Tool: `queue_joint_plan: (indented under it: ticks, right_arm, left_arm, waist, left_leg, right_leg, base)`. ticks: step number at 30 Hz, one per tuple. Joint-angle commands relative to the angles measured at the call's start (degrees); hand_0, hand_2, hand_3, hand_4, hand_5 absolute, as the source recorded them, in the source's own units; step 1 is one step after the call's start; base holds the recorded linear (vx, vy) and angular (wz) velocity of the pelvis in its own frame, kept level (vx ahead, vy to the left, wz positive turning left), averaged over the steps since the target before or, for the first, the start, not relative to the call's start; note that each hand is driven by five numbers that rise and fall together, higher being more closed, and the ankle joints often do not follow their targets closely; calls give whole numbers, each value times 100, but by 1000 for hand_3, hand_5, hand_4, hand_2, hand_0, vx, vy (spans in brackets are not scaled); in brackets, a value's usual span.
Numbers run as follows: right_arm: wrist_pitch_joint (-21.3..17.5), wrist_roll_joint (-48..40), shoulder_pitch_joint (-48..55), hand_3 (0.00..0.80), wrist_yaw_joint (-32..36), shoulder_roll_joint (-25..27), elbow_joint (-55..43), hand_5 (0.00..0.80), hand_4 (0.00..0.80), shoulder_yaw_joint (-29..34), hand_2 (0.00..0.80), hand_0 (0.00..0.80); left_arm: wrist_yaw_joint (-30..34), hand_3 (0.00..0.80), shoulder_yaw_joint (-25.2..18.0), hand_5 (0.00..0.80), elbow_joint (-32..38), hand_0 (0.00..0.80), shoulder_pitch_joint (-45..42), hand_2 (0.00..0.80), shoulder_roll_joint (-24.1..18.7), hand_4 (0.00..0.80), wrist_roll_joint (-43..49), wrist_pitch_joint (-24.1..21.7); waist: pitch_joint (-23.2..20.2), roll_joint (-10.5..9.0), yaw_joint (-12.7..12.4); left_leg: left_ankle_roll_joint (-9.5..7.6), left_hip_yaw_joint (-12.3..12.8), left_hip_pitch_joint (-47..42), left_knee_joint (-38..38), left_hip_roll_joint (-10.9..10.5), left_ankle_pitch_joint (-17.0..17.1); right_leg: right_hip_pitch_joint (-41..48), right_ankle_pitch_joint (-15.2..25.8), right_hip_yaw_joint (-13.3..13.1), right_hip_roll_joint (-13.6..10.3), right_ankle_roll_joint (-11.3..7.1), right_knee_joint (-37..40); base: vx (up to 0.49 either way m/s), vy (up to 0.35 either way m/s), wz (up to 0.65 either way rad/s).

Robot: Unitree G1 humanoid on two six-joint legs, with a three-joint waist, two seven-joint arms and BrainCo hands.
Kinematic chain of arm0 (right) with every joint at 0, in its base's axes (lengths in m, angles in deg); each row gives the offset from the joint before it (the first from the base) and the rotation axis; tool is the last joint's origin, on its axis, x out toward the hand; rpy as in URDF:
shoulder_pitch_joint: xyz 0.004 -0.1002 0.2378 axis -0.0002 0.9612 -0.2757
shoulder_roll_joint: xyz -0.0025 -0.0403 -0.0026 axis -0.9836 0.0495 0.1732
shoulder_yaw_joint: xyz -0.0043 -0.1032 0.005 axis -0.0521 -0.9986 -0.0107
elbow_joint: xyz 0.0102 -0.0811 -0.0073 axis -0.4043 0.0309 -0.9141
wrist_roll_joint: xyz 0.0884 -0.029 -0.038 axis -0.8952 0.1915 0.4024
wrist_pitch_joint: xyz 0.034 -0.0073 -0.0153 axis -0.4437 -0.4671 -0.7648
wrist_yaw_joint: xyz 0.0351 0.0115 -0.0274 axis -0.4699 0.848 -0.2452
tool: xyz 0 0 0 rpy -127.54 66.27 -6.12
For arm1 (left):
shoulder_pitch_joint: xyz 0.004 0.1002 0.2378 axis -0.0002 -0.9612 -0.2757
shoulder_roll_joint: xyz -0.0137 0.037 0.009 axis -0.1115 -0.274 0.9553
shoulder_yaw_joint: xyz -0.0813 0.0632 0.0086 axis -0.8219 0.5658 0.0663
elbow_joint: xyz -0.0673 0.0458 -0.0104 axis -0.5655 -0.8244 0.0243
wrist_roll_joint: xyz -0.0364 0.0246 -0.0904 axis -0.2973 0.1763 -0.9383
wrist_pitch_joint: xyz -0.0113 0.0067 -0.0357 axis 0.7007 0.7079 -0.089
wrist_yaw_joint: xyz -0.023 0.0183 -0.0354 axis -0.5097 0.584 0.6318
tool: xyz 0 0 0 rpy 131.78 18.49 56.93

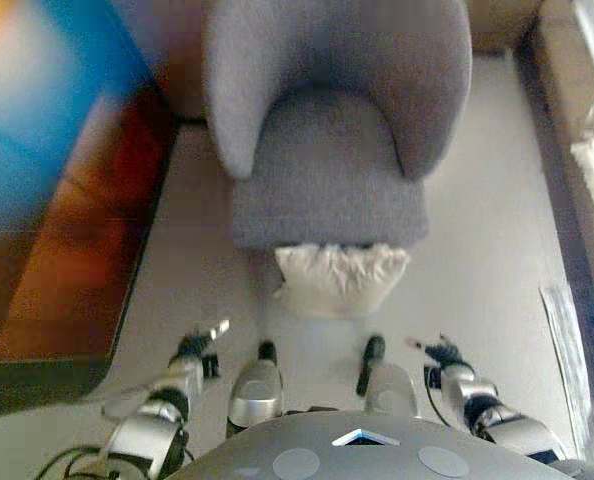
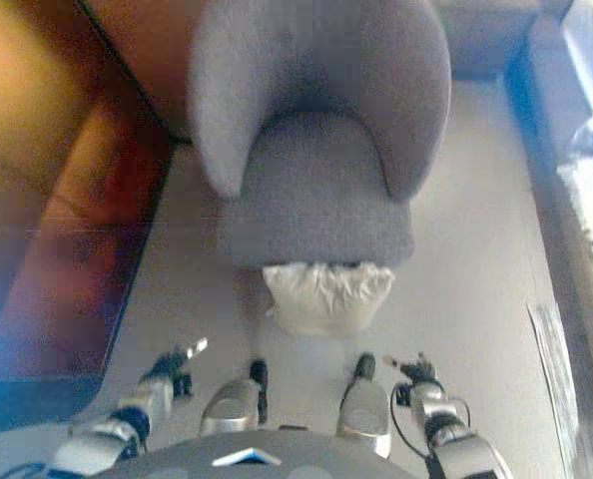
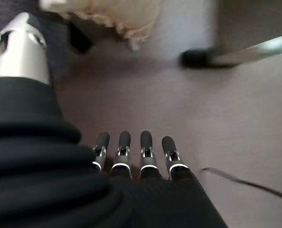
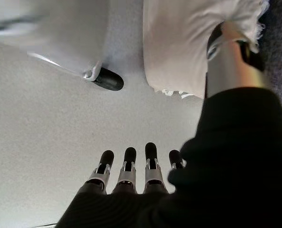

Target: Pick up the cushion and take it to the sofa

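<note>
- A pale grey carpeted floor (image 1: 477, 300) spreads across the whole scene.
- A dark reddish-brown wooden table (image 1: 67, 270) with a black edge fills the left side of the head views; a blurred blue patch covers its far part.
- A grey upholstered armchair with a curved back (image 1: 327, 150) stands in the middle, straight ahead, its seat facing the robot.
- A grey sofa-like piece of furniture (image 2: 551, 130) runs along the right edge, with something white lying on it, too blurred to identify.
- The cream-white soft cushion with a frayed fringe (image 1: 339, 278) lies on the floor, touching the front edge of the armchair's seat and leaning against it. Neither hand touches it.
- A flat clear plastic strip (image 1: 567, 350) lies on the floor near the right edge.
- The left hand (image 1: 199, 347) hangs low on the left, near the floor, its fingers (image 3: 124, 142) straight and released, grasping nothing.
- The right hand (image 1: 439, 352) hangs low on the right, its fingers (image 4: 150, 154) likewise straight and empty, well apart from the cushion.
</note>
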State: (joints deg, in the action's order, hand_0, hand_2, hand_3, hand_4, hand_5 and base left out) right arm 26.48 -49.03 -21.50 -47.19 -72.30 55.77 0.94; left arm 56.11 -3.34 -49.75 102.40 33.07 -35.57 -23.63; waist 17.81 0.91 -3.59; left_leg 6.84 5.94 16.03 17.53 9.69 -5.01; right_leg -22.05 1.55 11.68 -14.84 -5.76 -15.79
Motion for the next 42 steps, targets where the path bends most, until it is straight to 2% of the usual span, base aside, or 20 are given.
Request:
queue_joint_plan:
  ticks: [1,3,7,13,16,20,22,23,25,27,28,30,34,42]
  right_arm:
    - [-251,152,-27,0,-23,229,-580,0,0,-138,0,0]
    - [-238,230,-100,0,-103,303,-771,0,0,-255,0,0]
    - [-451,-4,-406,0,-511,447,-890,0,0,-317,0,0]
    - [-595,148,-1072,0,-1240,646,-1175,0,0,-283,0,0]
    - [-538,326,-1421,0,-1546,798,-1444,0,0,-325,0,0]
    - [-504,409,-1763,0,-1820,964,-1727,0,0,-417,0,0]
    - [-1021,383,-2208,0,-1185,1407,-1055,0,0,-151,0,0]
    - [-1135,360,-2289,0,-1134,1473,-961,0,0,-182,0,0]
    - [-1039,307,-2272,0,-1414,1467,-1421,0,0,-363,0,0]
    - [-621,281,-2086,0,-1748,1486,-2381,0,0,-499,0,0]
    - [-534,307,-2023,0,-1833,1465,-2663,0,0,-522,0,0]
    - [-556,380,-1979,0,-1861,1453,-2987,0,0,-520,0,0]
    - [-659,377,-2338,0,-1740,1561,-3043,0,0,-533,0,0]
    - [-969,6,-3334,0,-1424,1787,-2845,0,0,-685,0,0]
  left_arm:
    - [-281,0,-10,0,286,0,-101,0,-202,0,-338,-369]
    - [-396,0,64,0,569,0,-79,0,-247,0,-457,-409]
    - [-443,0,56,0,740,0,33,0,-255,0,-575,-668]
    - [-199,0,183,0,1021,0,391,0,-181,0,-876,-1071]
    - [-179,0,245,0,1262,0,609,0,-151,0,-1198,-1207]
    - [-195,0,309,0,1532,0,796,0,-148,0,-1503,-1491]
    - [-44,0,291,0,1482,0,1165,0,-411,0,-1816,-1418]
    - [-11,0,283,0,1458,0,1243,0,-446,0,-1869,-1454]
    - [-104,0,295,0,1618,0,1298,0,-500,0,-2037,-1644]
    - [-348,0,248,0,1993,0,1236,0,-523,0,-2304,-1744]
    - [-420,0,169,0,2111,0,1199,0,-497,0,-2457,-1719]
    - [-490,0,16,0,2234,0,1161,0,-441,0,-2547,-1794]
    - [-460,0,-158,0,2264,0,1380,0,-517,0,-2404,-1857]
    - [-404,0,-239,0,2203,0,2107,0,-767,0,-2792,-1946]
  waist:
    - [250,-85,133]
    - [405,-36,163]
    - [608,51,198]
    - [953,155,303]
    - [1169,222,391]
    - [1199,292,438]
    - [1199,284,412]
    - [1199,275,412]
    - [1199,215,423]
    - [1199,125,458]
    - [1199,84,471]
    - [1199,15,493]
    - [1199,-34,503]
    - [1199,39,453]
  left_leg:
    - [197,-720,566,-308,410,364]
    - [263,-826,822,-140,440,398]
    - [398,-854,911,-488,638,631]
    - [387,-756,1359,-606,588,730]
    - [363,-719,1662,-533,571,772]
    - [335,-700,2093,-532,557,837]
    - [342,-684,2381,-410,598,846]
    - [316,-683,2484,-349,589,843]
    - [294,-689,2715,-308,567,860]
    - [282,-687,2908,-310,550,867]
    - [285,-691,2978,-322,557,873]
    - [264,-719,3125,-320,549,880]
    - [258,-771,3426,-278,538,900]
    - [223,-986,4226,91,394,846]
  right_leg:
    - [84,441,-310,-1117,-756,353]
    - [-219,392,-471,-1064,-770,249]
    - [-641,278,-462,-962,-840,98]
    - [-1455,399,-609,-936,-830,-110]
    - [-1805,453,-711,-889,-810,-189]
    - [-2282,528,-783,-847,-803,-216]
    - [-2546,579,-781,-835,-818,-284]
    - [-2641,592,-765,-848,-810,-324]
    - [-2839,646,-721,-842,-800,-334]
    - [-3013,691,-678,-810,-776,-318]
    - [-3077,706,-682,-786,-772,-310]
    - [-3221,721,-690,-741,-754,-331]
    - [-3535,783,-734,-710,-730,-368]
    - [-4340,821,-909,-752,-745,-599]
  base:
    - [-107,-113,5]
    - [-90,-137,0]
    - [-64,-91,-50]
    - [-117,-12,-19]
    - [-113,38,-2]
    - [-52,18,-13]
    - [-36,-44,-4]
    - [0,0,0]
    - [-15,-8,0]
    - [0,0,0]
    - [0,0,0]
    - [0,0,0]
    - [22,19,10]
    - [19,64,11]
